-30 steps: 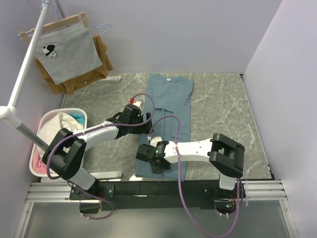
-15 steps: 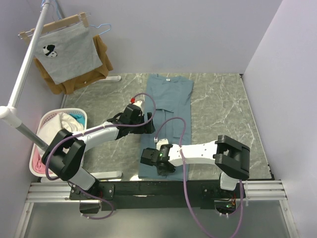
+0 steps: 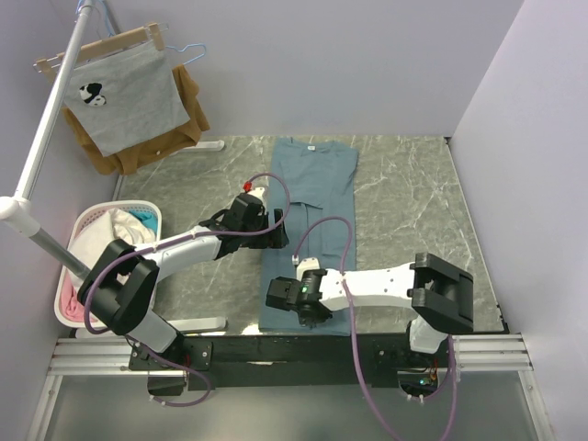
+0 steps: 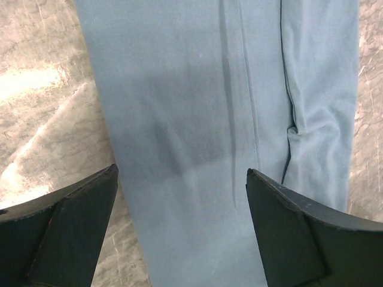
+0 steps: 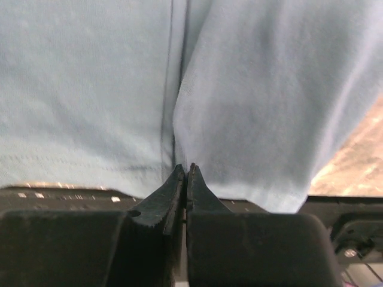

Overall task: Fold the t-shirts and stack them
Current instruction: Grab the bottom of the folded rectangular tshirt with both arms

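- Where the right gripper [image 5: 184,170] meets the near hem of the t-shirt [image 3: 322,175], its jaws are pressed fully together. Whether cloth is caught between the tips cannot be told.
- Hazard 1: if the tips closed on the top layer alone, or on nothing, a lift would likely peel the fold open or leave the hem behind.
- Hazard 2: the hem lies at the near edge of the table [image 3: 404,202], just beside the black base rail [image 3: 303,344]. A low pull that way could drag cloth over the edge.
- Left gripper [image 4: 181,173]: jaws spread wide, holding nothing, hovering over the shirt's left margin about midway along. A one-corner lift by the right arm alone would probably let the hem sag askew.
- T-shirt: a long narrow strip lying flat along the table's middle, collar toward the back wall, both sides folded in.
- Open room: broad bare marble to the shirt's right, bounded by the side wall. The left side is narrower, taken up by the left arm, with the laundry basket [image 3: 92,213] beyond the table's edge.
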